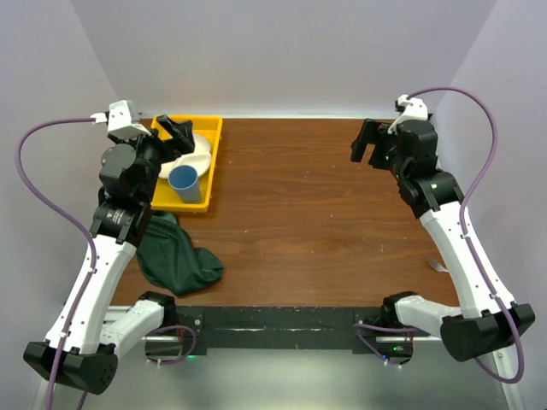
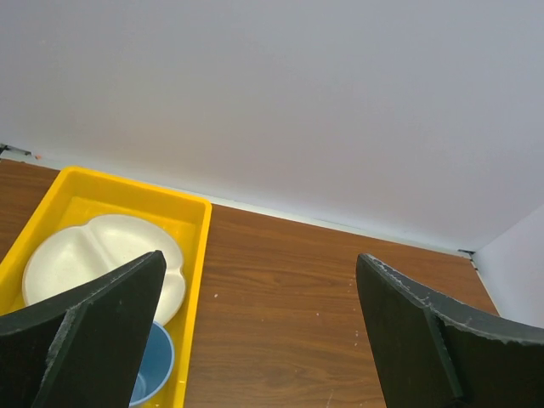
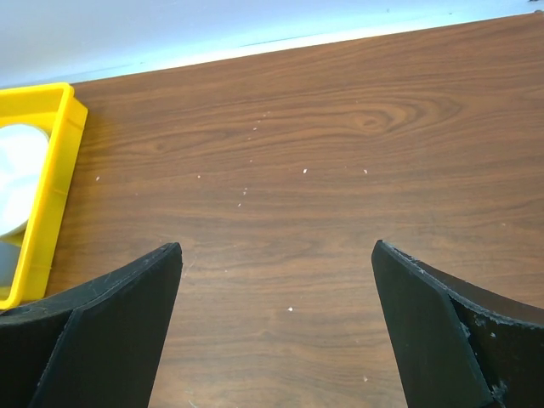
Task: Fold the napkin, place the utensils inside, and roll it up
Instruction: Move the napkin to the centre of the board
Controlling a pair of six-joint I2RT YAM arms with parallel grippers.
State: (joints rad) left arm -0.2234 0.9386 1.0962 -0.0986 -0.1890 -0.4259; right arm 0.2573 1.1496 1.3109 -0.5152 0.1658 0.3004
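The dark green napkin [image 1: 175,252] lies crumpled near the table's front left edge, partly under my left arm. A small silver piece [image 1: 438,266], perhaps one of the utensils, shows beside my right arm at the right edge; the rest of the utensils are hidden. My left gripper [image 1: 175,132] is open and empty, held above the yellow tray, and shows in the left wrist view [image 2: 259,257]. My right gripper [image 1: 367,141] is open and empty above bare wood at the far right, and shows in the right wrist view [image 3: 276,246]. Both are far from the napkin.
A yellow tray [image 1: 214,162] at the back left holds a white divided plate [image 1: 198,154] and a blue cup [image 1: 183,182]. The tray [image 2: 127,195], plate [image 2: 93,255] and cup [image 2: 153,365] show in the left wrist view. White walls close the back and sides.
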